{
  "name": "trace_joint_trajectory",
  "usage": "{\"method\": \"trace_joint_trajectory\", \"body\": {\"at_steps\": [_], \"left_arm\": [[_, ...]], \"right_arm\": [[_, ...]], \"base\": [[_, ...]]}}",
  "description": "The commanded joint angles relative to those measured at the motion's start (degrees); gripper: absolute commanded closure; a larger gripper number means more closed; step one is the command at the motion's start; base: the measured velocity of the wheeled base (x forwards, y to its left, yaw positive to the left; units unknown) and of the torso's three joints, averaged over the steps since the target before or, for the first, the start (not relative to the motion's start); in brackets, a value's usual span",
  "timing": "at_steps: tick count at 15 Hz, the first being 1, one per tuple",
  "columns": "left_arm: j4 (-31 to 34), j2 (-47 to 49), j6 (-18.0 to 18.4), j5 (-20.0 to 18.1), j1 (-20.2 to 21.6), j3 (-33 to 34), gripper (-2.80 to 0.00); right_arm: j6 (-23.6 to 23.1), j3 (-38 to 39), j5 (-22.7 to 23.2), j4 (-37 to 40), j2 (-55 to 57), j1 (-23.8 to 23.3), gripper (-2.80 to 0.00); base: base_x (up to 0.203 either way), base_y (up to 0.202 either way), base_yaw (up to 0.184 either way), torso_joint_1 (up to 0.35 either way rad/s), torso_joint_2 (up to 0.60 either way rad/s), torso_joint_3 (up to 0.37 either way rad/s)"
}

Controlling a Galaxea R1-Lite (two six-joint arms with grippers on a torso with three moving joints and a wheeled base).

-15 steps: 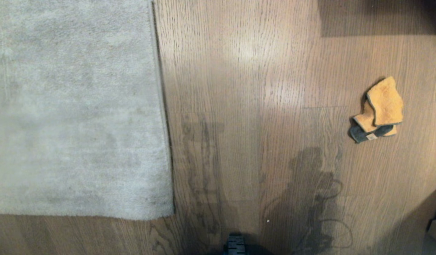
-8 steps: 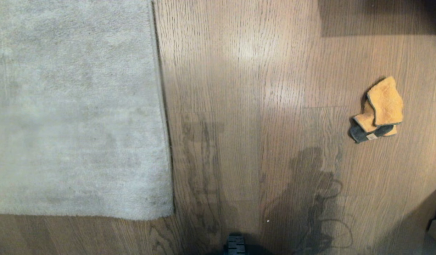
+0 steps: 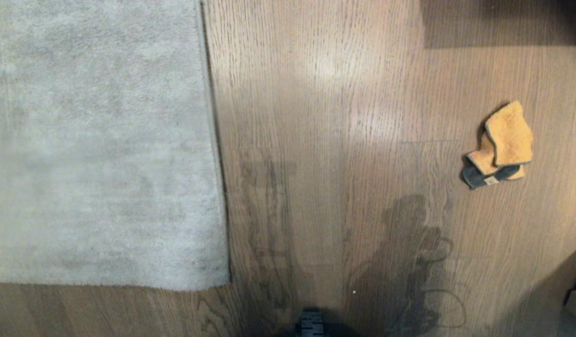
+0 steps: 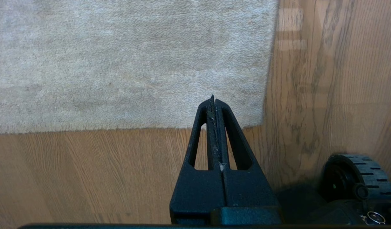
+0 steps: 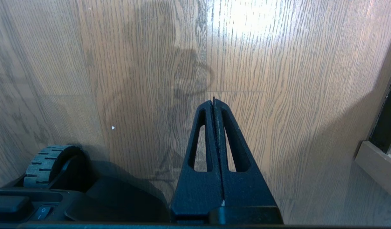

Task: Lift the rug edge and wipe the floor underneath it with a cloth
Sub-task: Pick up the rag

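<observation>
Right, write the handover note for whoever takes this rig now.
Left gripper: shut, empty, above the rug corner.
Right gripper: shut, empty, above bare floor.
Rug edge: lying flat, on the robot's left.
Cloth: crumpled on the floor at the robot's right, apart from the rug.
Done: nothing.
Left: pick up the cloth, lift the edge, wipe underneath.

No readable writing shows anywhere. The cloth (image 3: 501, 145) carries a small pale tag at its lower edge, too small to read. A switch (image 5: 43, 212) on the robot's base bears a round mark.
</observation>
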Motion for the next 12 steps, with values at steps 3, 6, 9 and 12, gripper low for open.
{"method": "trace_joint_trajectory", "body": {"at_steps": [3,6,9,12], "left_arm": [[0.0,0.0,0.1,0.0,0.0,0.0,0.00],[0.0,0.0,0.0,0.0,0.0,0.0,0.00],[-0.1,0.0,0.1,0.0,0.0,0.0,0.00],[-0.1,0.0,0.1,0.0,0.0,0.0,0.00]], "right_arm": [[0.0,0.0,0.0,0.0,0.0,0.0,0.00],[-0.5,0.0,0.0,0.2,0.0,0.0,0.00],[-0.5,0.0,0.0,0.2,0.0,0.0,0.00],[-0.6,0.0,0.0,0.2,0.0,0.0,0.00]], "base": [[0.000,0.000,0.000,0.000,0.00,0.000],[0.000,0.000,0.000,0.000,0.00,0.000],[0.000,0.000,0.000,0.000,0.00,0.000],[0.000,0.000,0.000,0.000,0.00,0.000]]}}
